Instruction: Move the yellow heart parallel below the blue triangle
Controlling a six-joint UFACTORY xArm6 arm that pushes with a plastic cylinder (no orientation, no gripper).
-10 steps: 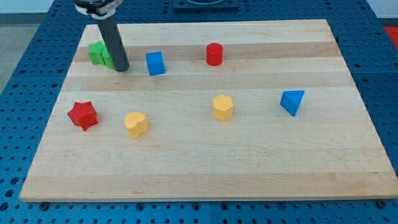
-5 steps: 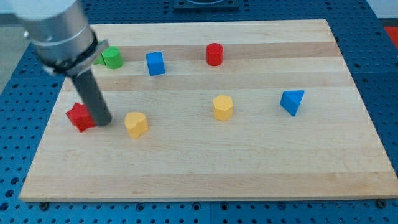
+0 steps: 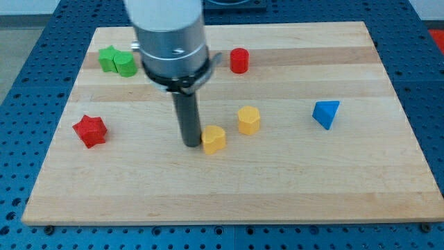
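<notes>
The yellow heart point(image 3: 214, 139) lies on the wooden board point(image 3: 291, 180), left of centre. My tip point(image 3: 191, 144) touches the heart's left side. The blue triangle point(image 3: 326, 114) sits far to the view's right, slightly higher than the heart. A yellow hexagon-like block point(image 3: 248, 120) stands just up and right of the heart, between it and the triangle.
A red cylinder point(image 3: 239, 60) stands near the view's top centre. A green star and a green cylinder point(image 3: 116, 61) sit together at the top left. A red star point(image 3: 91, 130) lies at the left. The arm's body hides the board behind it.
My tip has swung from the red star's side to the right and pushed the yellow heart rightward, close to the yellow hexagon. The arm now hides the blue block near the top.
</notes>
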